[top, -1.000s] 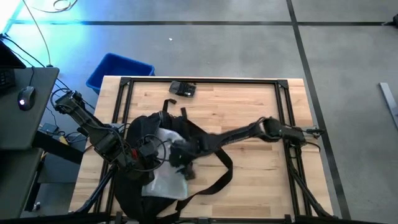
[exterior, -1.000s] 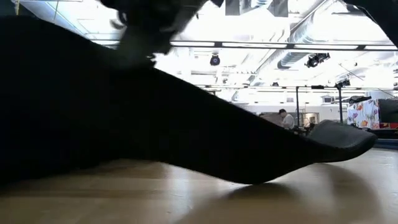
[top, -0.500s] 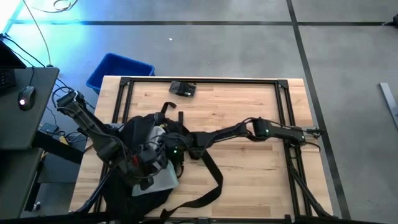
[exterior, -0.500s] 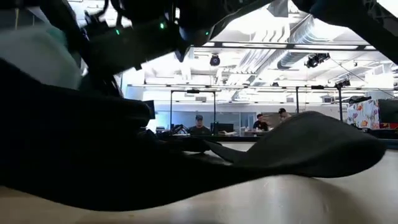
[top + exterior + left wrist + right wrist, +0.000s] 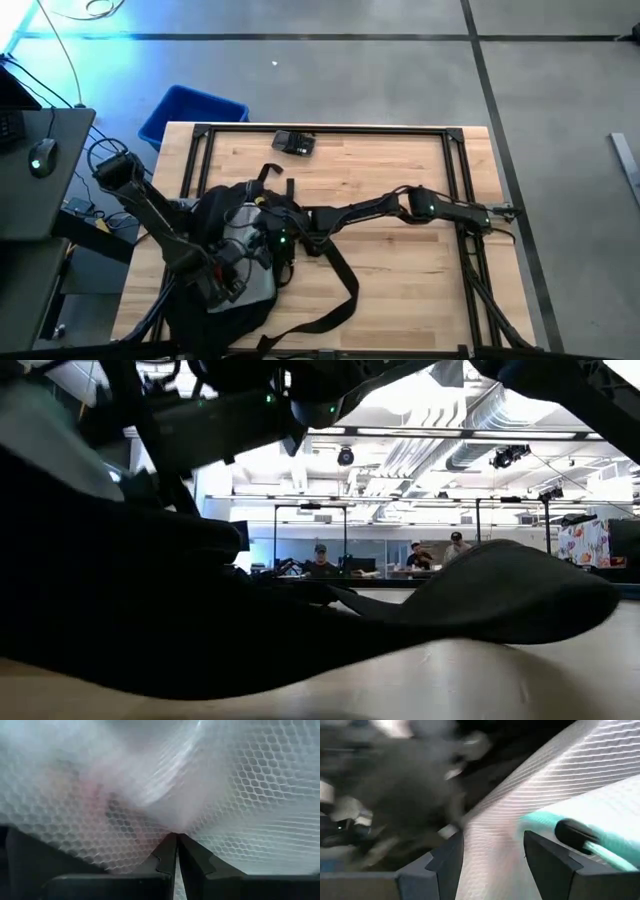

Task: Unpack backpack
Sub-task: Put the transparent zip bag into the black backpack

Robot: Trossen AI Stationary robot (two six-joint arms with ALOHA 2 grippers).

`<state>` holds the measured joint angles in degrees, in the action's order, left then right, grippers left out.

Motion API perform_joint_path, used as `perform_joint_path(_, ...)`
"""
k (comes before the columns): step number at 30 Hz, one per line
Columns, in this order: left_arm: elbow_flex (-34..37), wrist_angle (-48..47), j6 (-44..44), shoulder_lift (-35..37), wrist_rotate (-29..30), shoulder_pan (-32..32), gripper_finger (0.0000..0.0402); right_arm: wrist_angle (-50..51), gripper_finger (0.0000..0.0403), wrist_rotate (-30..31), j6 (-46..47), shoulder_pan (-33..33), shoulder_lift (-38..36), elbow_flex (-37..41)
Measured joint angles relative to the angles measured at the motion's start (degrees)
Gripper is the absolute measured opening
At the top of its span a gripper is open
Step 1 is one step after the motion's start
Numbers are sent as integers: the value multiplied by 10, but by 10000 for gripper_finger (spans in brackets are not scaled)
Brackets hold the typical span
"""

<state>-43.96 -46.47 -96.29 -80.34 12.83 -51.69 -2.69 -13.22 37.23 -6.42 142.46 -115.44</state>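
The black backpack (image 5: pixel 222 212) lies on the table's left half, and one long strap (image 5: pixel 345 285) trails toward the near edge. In the low view the backpack (image 5: pixel 120 620) fills the foreground. A package in white bubble wrap (image 5: pixel 255 278) sits in its opening, with something teal (image 5: pixel 545 820) showing through the wrap. My left gripper (image 5: pixel 230 282) points down from the left and is shut on the wrap (image 5: pixel 200 780). My right gripper (image 5: pixel 283 243) reaches in from the right, with the package (image 5: pixel 490 850) between its fingers. My left gripper pinches a fold of the bubble wrap (image 5: pixel 175 827) between its two closed fingertips, coming steeply from above. The wrap spreads out beyond the tips and covers what lies under it. My right gripper has the package's wrapped edge (image 5: pixel 492 870) filling the gap between its two fingers (image 5: pixel 447 862), coming nearly level from the table's right. The package rests in the backpack.
A small black object (image 5: pixel 294 142) lies near the table's far edge. A blue bin (image 5: pixel 190 115) stands on the floor beyond the far left corner, and a desk with a mouse (image 5: pixel 40 155) is at the left. People sit far back in the room (image 5: pixel 320 555).
My left gripper has sunk toward the near left with the wrap, staying shut. The package, spread wide and white before, now lies lower and smaller in the backpack. My right gripper has gone toward the table's left and rolled. The backpack's raised cloth has dropped, and the strap has shifted.
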Motion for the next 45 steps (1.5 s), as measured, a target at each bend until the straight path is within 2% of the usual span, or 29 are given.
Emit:
perform_joint_path(6, 3, -62, -86, 0, -52, -48, 0, 11, 190, -97, -62, -8, -24, 0)
perform_joint_path(11, 3, -69, -131, 0, -84, -81, 0, 86, 190, -203, -190, -20, -48, -1)
perform_joint_path(12, 3, -71, -138, 0, -96, -85, 0, 105, 190, -209, -212, -26, -48, -1)
perform_joint_path(14, 3, -78, -148, 1, -117, -94, 0, 148, 190, -188, -242, -38, -47, -1)
perform_joint_path(18, 3, -85, -154, 2, -141, -111, 0, 187, 190, -58, -299, -68, -41, 0)
perform_joint_path(22, 3, -86, -160, 5, -145, -113, 0, 166, 190, 28, -340, -90, -40, 0)
perform_joint_path(25, 4, -84, -160, 5, -146, -113, 0, 138, 190, 59, -360, -100, -40, 0)
perform_joint_path(33, 4, -57, -161, 6, -154, -103, 0, 67, 190, 108, -372, -100, -29, 0)
perform_joint_path(40, 5, -19, -161, 6, -162, -98, 0, 21, 192, 80, -362, -93, 26, 0)
perform_joint_path(45, 5, 1, -161, 6, -161, -93, 0, 41, 203, 68, -387, -93, 75, -2)
